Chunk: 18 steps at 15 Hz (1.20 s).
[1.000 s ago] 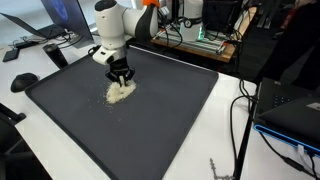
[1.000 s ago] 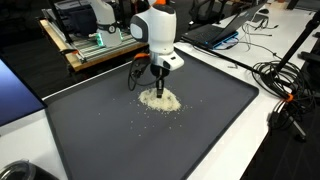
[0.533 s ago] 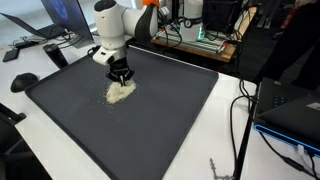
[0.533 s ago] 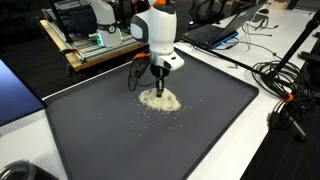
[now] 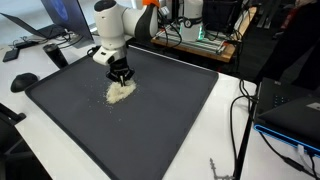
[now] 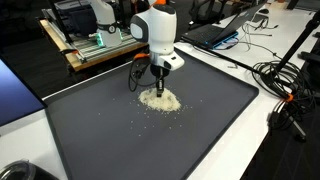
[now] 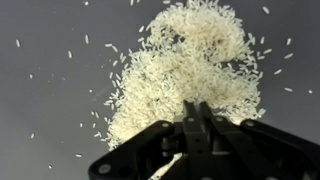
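Jaws clenched tight, tips dipped into the rice pile (image 7: pixel 185 60) spread just ahead of them, apparently mid-pinch; lifting next calls for a firm squeeze.

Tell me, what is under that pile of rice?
The rice lies on a dark mat, which shows all round the pile. Under its thick middle the rice covers everything, so nothing there can be seen.
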Tool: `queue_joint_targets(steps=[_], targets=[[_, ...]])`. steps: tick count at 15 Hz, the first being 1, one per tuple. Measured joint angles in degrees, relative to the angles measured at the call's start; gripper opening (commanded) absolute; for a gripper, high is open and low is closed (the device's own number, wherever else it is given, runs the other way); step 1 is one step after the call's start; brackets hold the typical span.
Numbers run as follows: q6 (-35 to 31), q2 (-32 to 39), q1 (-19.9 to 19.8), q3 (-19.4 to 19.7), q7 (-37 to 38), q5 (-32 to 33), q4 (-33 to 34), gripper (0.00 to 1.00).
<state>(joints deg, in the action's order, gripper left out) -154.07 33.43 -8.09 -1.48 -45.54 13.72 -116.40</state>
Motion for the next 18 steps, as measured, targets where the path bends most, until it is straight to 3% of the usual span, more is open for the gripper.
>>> queue_joint_targets(steps=[6, 7, 8, 17, 18], targets=[[0.0, 0.0, 0.0, 0.0, -0.04, 0.0, 0.0, 0.09], [0.0, 0.0, 0.0, 0.0, -0.04, 0.0, 0.0, 0.33], [0.0, 0.0, 0.0, 0.01, -0.04, 0.0, 0.0, 0.34], [-0.04, -0.64, 0.08, 0.11, -0.04, 0.01, 0.0, 0.96], [-0.04, -0.96, 0.18, 0.18, -0.04, 0.11, -0.02, 0.99]])
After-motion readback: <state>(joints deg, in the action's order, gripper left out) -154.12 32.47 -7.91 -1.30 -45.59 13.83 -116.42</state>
